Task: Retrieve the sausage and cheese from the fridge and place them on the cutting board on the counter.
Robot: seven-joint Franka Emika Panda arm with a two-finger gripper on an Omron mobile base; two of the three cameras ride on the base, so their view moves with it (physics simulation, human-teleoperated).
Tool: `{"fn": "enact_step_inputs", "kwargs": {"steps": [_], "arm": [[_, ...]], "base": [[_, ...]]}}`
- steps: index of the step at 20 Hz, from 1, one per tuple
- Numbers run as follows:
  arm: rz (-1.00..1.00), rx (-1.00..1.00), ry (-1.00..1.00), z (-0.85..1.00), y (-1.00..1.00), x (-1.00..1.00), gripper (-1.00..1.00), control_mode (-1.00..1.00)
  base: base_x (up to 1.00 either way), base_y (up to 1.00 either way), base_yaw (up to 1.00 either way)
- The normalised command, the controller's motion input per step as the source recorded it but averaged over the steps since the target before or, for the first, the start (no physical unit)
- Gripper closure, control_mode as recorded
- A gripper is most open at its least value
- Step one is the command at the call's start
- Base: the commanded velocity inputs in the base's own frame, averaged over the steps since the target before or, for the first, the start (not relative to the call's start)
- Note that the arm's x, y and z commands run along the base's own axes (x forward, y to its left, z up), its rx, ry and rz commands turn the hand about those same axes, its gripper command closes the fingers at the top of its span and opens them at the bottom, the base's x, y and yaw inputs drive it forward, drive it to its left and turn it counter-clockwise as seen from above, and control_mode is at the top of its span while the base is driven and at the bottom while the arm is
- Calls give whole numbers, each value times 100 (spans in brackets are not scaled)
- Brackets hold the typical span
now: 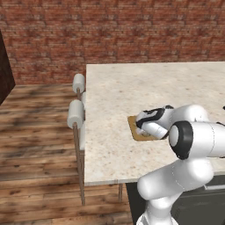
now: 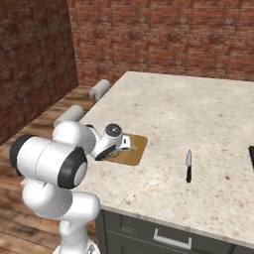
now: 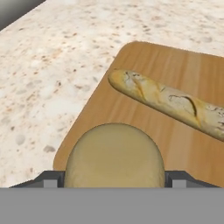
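Golden-brown wood marks the small flat rectangular cutting board (image 3: 183, 74) with rounded corners, lying on the wide beige speckled stone counter (image 1: 132, 88) near its front left corner. Two things sit on the board in the hand view: a rounded yellowish-tan lump of cheese (image 3: 114, 155) at the near edge, and a long pale sausage lying slantwise across the middle, apart from the cheese. The white arm's two-finger gripper (image 3: 114, 179) hovers low over the board with its fingers spread wide, one dark tip on each side of the cheese; whether the tips touch the lump cannot be told. In the right base view a black-handled knife (image 2: 188, 166) lies on the counter, well apart from the board, to its right. White cylindrical stools (image 1: 75, 113) stand along the counter's left edge.
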Motion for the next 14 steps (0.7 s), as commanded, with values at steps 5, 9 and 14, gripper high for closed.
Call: {"fn": "enact_step_inputs", "kwargs": {"steps": [5,9,14], "arm": [[0,0,-2,0,0,18,100,-100],[0,0,0,0,0,30,100,-100],[0,0,0,-6,0,9,100,-100]], "base": [[0,0,0],[0,0,0],[0,0,0]]}}
